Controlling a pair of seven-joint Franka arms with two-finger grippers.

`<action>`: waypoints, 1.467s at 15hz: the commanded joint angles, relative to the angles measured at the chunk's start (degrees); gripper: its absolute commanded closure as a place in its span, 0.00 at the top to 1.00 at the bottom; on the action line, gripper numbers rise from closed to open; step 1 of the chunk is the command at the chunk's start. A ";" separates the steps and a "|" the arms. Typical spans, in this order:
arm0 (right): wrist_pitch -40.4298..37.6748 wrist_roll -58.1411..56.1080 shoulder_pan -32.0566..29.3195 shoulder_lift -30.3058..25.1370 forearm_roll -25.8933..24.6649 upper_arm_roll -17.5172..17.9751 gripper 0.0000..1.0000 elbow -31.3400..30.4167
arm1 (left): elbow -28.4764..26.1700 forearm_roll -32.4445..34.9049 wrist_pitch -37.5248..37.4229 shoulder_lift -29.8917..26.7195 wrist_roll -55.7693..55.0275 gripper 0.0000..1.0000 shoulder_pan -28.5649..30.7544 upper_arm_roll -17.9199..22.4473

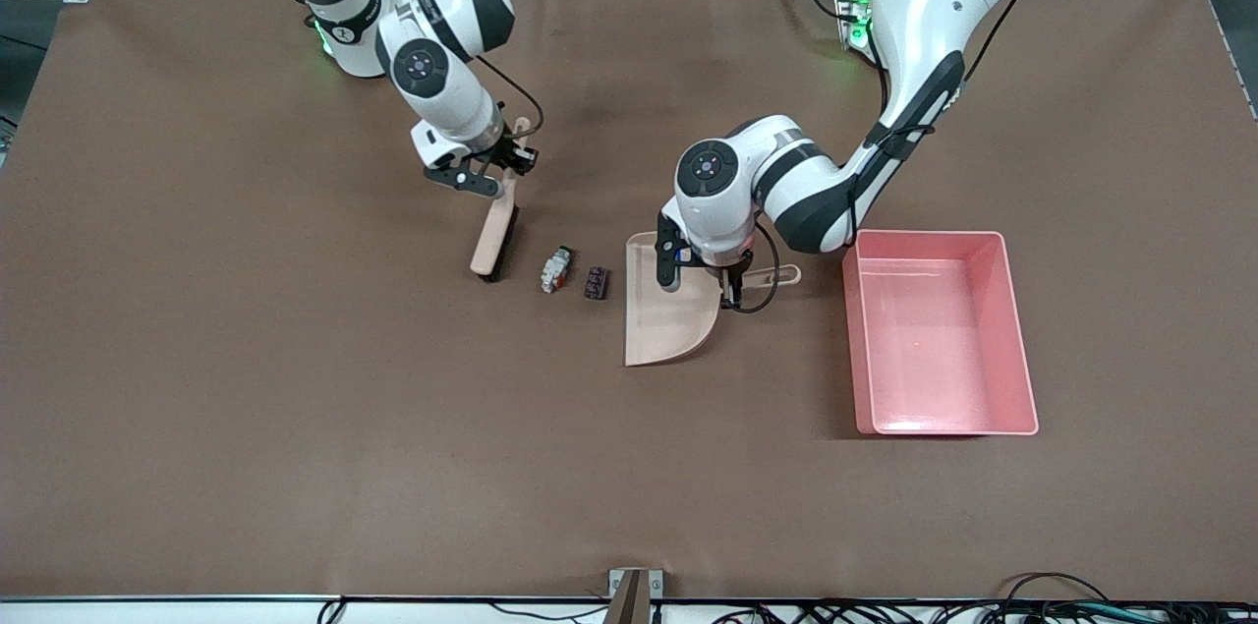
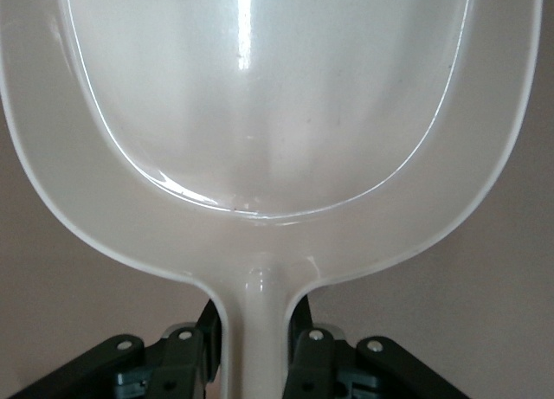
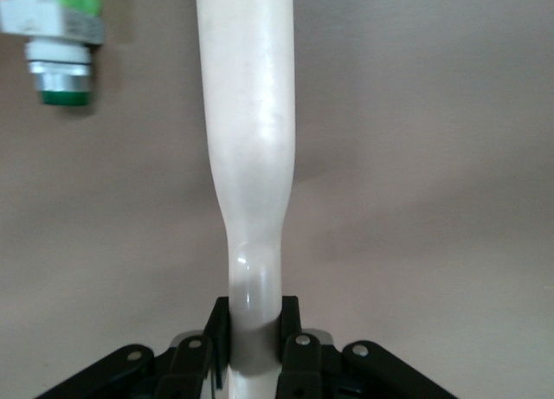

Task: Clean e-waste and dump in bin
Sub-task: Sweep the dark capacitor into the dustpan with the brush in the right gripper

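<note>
Left tool (image 2: pixel 255 347) clamped on the beige flat plastic dustpan's (image 1: pixel 668 310) handle, pan lying on the brown bench (image 1: pixel 295 408) beside the pink rectangular plastic bin (image 1: pixel 1022 339); fingertips visible in the wrist view. Right tool (image 3: pixel 255 347) clamped on the beige long-handled brush (image 1: pixel 494 241), bristles on the bench. Whitish-grey part (image 1: pixel 556 269) and black ribbed block (image 1: pixel 596 282) sit between brush and dustpan, too small for detail.

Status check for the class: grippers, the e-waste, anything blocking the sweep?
Left gripper shut on dustpan handle. Right gripper shut on brush. E-waste on table between brush and dustpan. Nothing blocking.

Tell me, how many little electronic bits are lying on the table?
2. The whitish-grey part lies beside the brush; the black ribbed block lies between it and the dustpan. None seems hidden.
</note>
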 commanded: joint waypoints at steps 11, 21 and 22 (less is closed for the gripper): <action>-2.34 3.20 4.62 17.82 1.22 -0.39 0.00 25.72 | 2.50 2.27 -0.27 2.63 -0.78 0.01 -1.99 -0.21; -8.74 3.12 5.07 20.82 8.76 0.75 0.00 38.38 | 2.59 2.27 -0.19 2.98 -0.78 0.01 -1.91 -0.12; -12.68 3.29 4.80 20.47 9.65 0.58 0.00 40.14 | 2.59 2.27 -0.01 3.07 -0.87 0.01 -1.82 -0.12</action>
